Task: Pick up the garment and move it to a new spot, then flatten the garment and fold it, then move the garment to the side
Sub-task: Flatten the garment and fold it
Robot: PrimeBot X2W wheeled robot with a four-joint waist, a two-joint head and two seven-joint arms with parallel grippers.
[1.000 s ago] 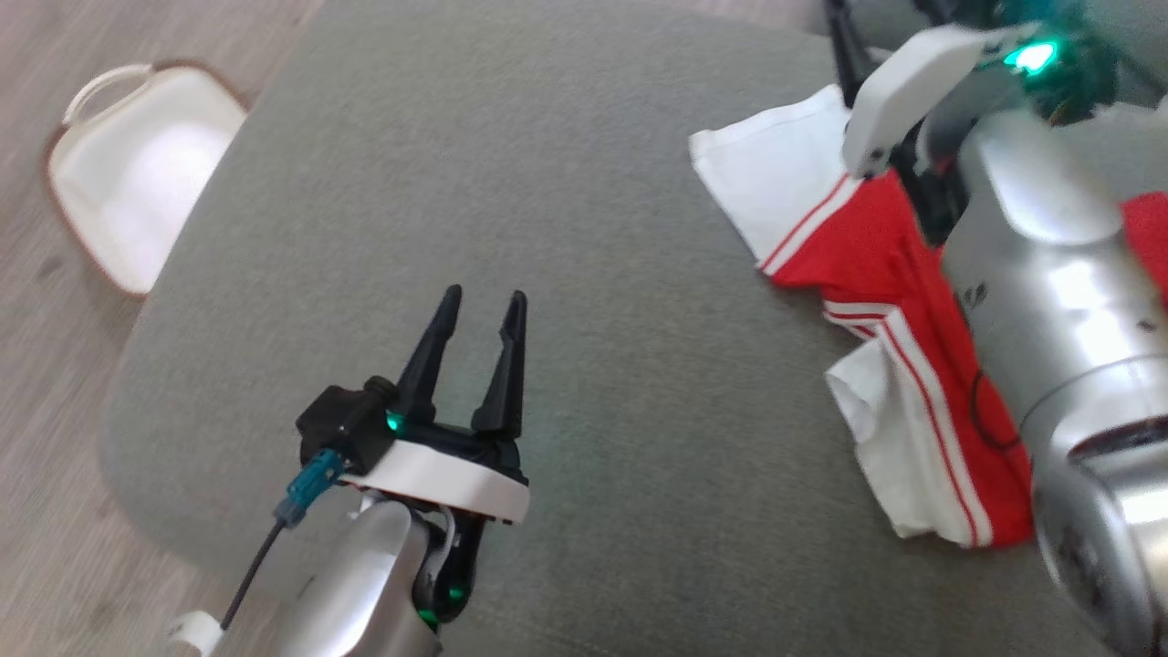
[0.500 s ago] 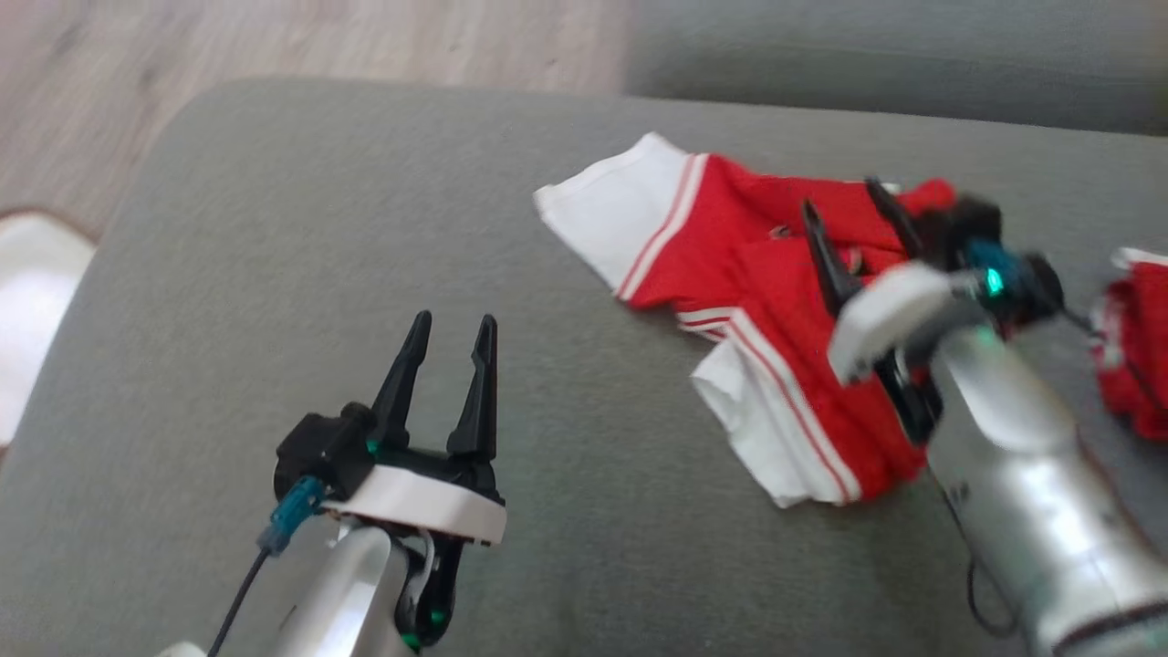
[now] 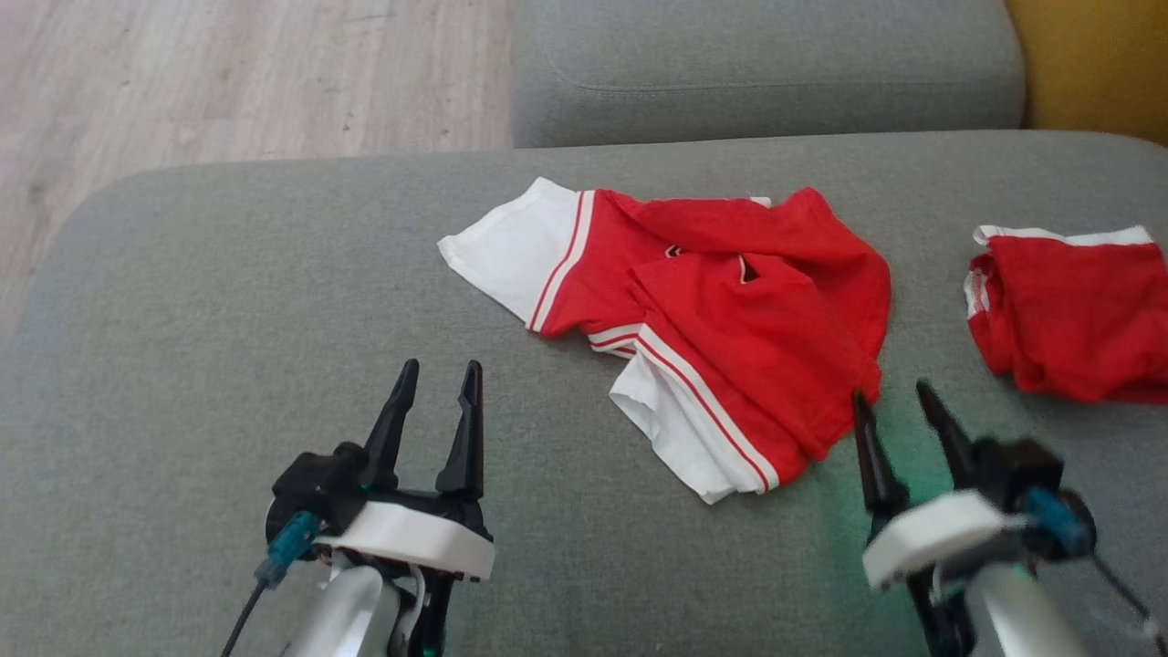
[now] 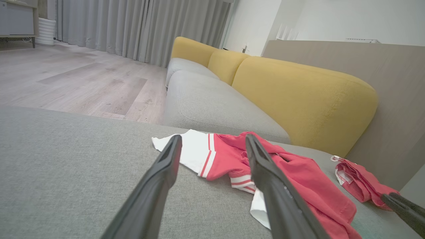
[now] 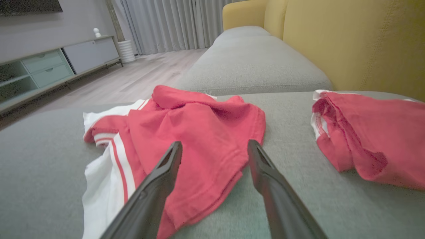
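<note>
A crumpled red garment [image 3: 721, 310] with white sleeves and white stripes lies in the middle of the grey sofa seat [image 3: 228, 301]; it also shows as the garment [image 4: 232, 156] and the garment [image 5: 196, 132] in the wrist views. My left gripper [image 3: 436, 372] hovers open over bare cushion, left of and nearer than the garment. My right gripper [image 3: 892, 394] stands open just off the garment's near right hem, nothing between its fingers. Both grippers, left [image 4: 212, 141] and right [image 5: 214, 146], point toward the cloth.
A second red garment [image 3: 1068, 310] lies bunched at the right edge of the seat, also seen as the red bundle [image 5: 358, 132]. Another grey cushion [image 3: 766, 64] lies beyond, yellow backrests [image 4: 298, 96] to the right, wooden floor [image 3: 228, 82] to the left.
The head camera has swung, bringing the whole garment and second red piece into view. My right arm has drawn back from over the garment to its near right side, still open.
</note>
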